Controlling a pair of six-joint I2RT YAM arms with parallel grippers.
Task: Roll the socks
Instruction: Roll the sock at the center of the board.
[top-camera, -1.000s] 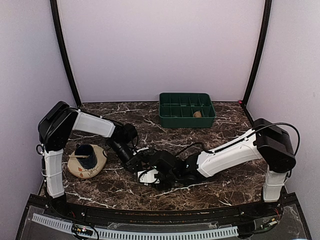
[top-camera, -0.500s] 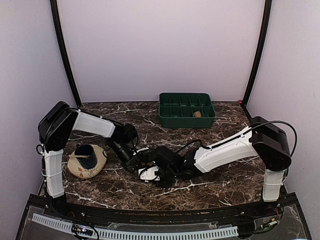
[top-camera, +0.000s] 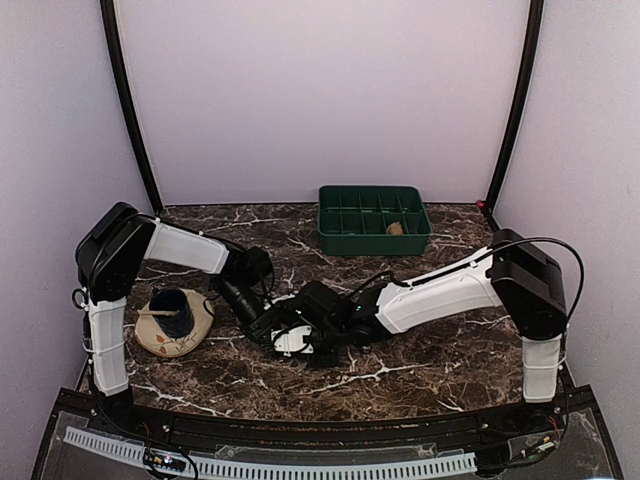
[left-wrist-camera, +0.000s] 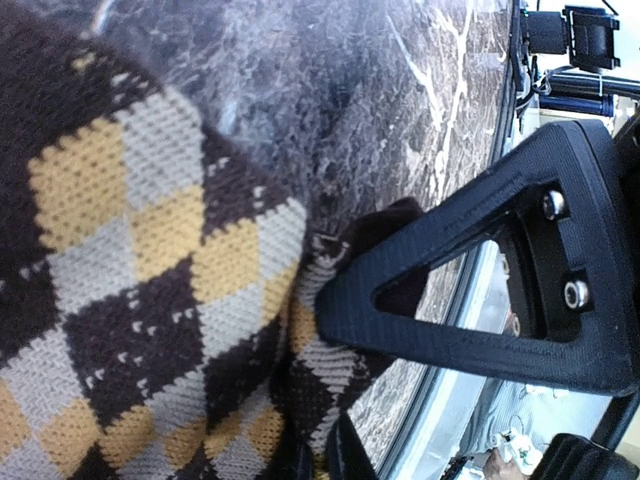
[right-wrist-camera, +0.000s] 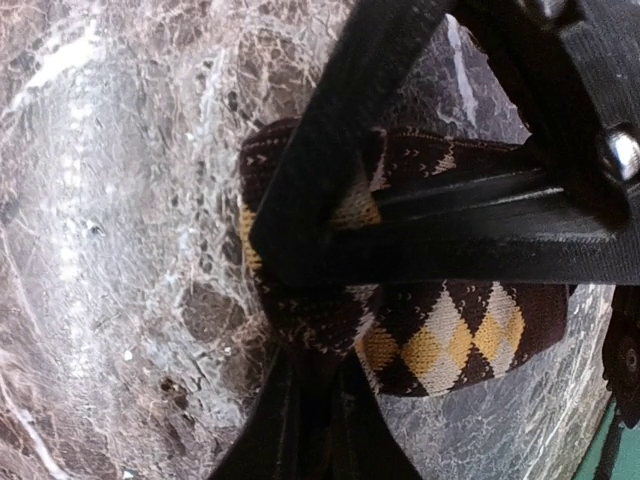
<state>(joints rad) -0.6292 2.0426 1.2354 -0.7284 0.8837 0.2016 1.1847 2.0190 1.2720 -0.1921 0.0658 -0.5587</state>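
Note:
A sock (left-wrist-camera: 130, 250) with a brown, black and cream diamond check lies on the marble table (left-wrist-camera: 330, 90) and fills the left wrist view. My left gripper (left-wrist-camera: 325, 395) is shut on a fold at its edge. In the right wrist view the same sock (right-wrist-camera: 450, 335) lies bunched. My right gripper (right-wrist-camera: 310, 305) is shut on its dark end, with one finger (right-wrist-camera: 330, 170) lying across it. From above, both grippers meet at the table's middle, left gripper (top-camera: 270, 322) beside right gripper (top-camera: 300, 337), and they hide the sock.
A green compartment tray (top-camera: 375, 238) stands at the back, with a small tan thing (top-camera: 396, 228) in one cell. At the left, a dark blue cup (top-camera: 175, 312) sits on a round cream dish (top-camera: 196, 335), close to my left arm.
My right arm has slid left toward the left gripper, and its jaws have closed on the sock's end. The left arm has stayed put.

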